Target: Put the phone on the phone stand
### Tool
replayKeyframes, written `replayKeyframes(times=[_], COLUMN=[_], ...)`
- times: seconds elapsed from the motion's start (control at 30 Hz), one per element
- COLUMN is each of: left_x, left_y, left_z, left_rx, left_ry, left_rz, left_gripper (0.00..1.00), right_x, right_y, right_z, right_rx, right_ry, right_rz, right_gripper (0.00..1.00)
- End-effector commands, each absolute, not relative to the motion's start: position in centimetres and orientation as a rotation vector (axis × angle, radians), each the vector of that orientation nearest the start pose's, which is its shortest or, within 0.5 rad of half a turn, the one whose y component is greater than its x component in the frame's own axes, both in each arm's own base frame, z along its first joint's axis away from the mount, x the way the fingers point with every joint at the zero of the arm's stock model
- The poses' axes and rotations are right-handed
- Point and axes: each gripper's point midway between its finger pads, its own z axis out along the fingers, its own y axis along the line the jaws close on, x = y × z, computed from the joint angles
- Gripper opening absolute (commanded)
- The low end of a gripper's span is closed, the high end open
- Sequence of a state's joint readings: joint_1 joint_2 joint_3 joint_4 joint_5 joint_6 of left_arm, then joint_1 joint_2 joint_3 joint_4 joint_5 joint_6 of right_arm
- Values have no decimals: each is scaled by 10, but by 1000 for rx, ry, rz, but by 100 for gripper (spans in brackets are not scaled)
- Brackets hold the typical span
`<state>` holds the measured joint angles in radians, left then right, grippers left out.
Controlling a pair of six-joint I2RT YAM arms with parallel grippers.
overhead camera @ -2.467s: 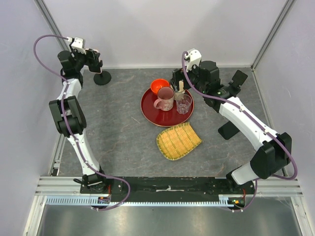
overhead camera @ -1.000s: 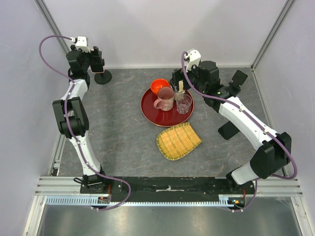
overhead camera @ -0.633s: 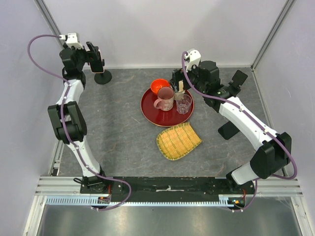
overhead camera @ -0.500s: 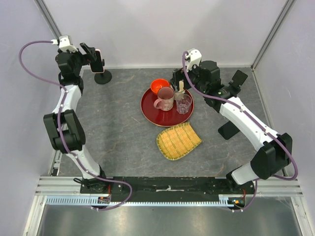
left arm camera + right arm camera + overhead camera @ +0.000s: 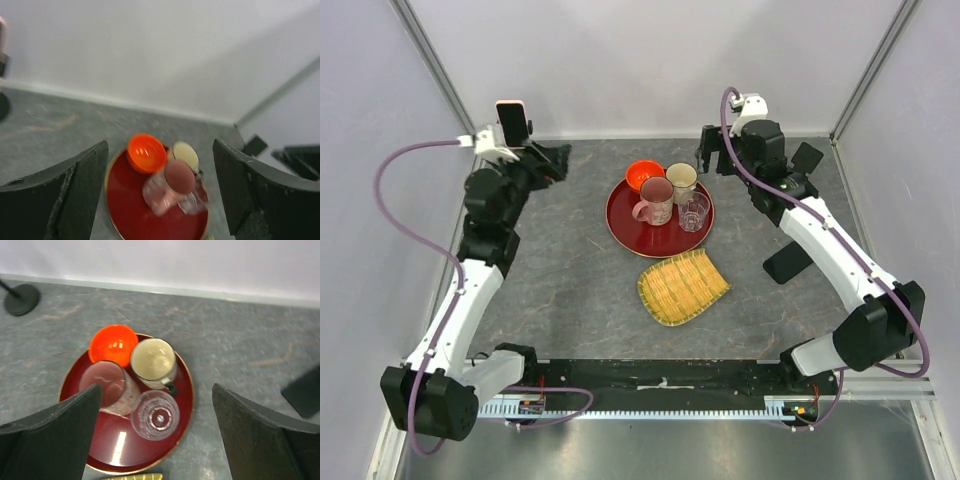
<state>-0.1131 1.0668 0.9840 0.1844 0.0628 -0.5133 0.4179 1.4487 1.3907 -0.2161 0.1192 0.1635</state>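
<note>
Top external view: the phone (image 5: 512, 122) is seen upright at the far left of the table (image 5: 570, 270), clear of both grippers. The phone stand (image 5: 21, 299) beneath it is hidden there by the left arm, so whether the phone is seated on it cannot be told. In the left wrist view, the left gripper (image 5: 160, 147) is spread wide, with nothing held between its fingers. The right gripper (image 5: 156, 390) is likewise spread wide and empty above the red tray (image 5: 184, 389).
</note>
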Motion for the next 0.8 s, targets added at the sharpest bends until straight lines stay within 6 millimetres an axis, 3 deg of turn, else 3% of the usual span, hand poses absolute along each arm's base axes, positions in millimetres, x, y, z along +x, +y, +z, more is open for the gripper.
replayKeyframes(times=[0.0,0.03,0.07,0.13,0.17,0.23,0.27,0.3,0.33,0.37,0.4,0.43,0.47,0.5,0.53,0.57,0.6,0.67,0.77], left_x=[367,363,359,354,347,339,336,331,325,322,320,313,314,312,316,318,316,322,320], left_y=[-144,-158,-166,-178,-188,-199,-199,-199,-201,-201,-200,-202,-200,-205,-208,-208,-214,-219,-230], left_z=[318,317,316,317,317,329,324,325,328,332,327,334,335,335,328,322,322,305,298], left_rx=[-78,-6,40,83,145,249,243,244,247,251,242,262,255,274,300,303,327,330,354], left_ry=[1665,1672,1681,1689,1698,1682,1728,1720,1705,1677,1677,1646,1643,1664,1693,1726,1737,1791,1821], left_rz=[-747,-761,-784,-830,-887,-920,-915,-921,-941,-946,-942,-936,-914,-911,-891,-867,-862,-850,-918], left_gripper=[90,90,90,89,90,88,88,88,88,88,88,88,87,87,87,87,87,87,87], right_x=[434,439,448,459,466,475,481,487,493,500,509,512,518,526,531,538,547,561,574], right_y=[119,104,72,39,8,-24,-43,-58,-60,-75,-80,-89,-95,-99,-102,-106,-110,-115,-117], right_z=[290,285,278,273,262,261,240,251,247,229,238,239,227,236,235,219,231,227,223], right_rx=[121,183,280,465,571,762,847,900,916,953,969,999,1013,1021,1023,1027,1027,984,881], right_ry=[1937,1941,1944,1920,1913,1841,1857,1806,1810,1832,1802,1773,1781,1749,1743,1773,1744,1767,1829], right_rz=[171,159,118,111,66,23,-39,-97,-116,-163,-166,-210,-245,-251,-269,-303,-303,-339,-371], right_gripper=[98,98,98,98,98,98,98,98,98,98,98,98,98,98,98,98,98,98,98])
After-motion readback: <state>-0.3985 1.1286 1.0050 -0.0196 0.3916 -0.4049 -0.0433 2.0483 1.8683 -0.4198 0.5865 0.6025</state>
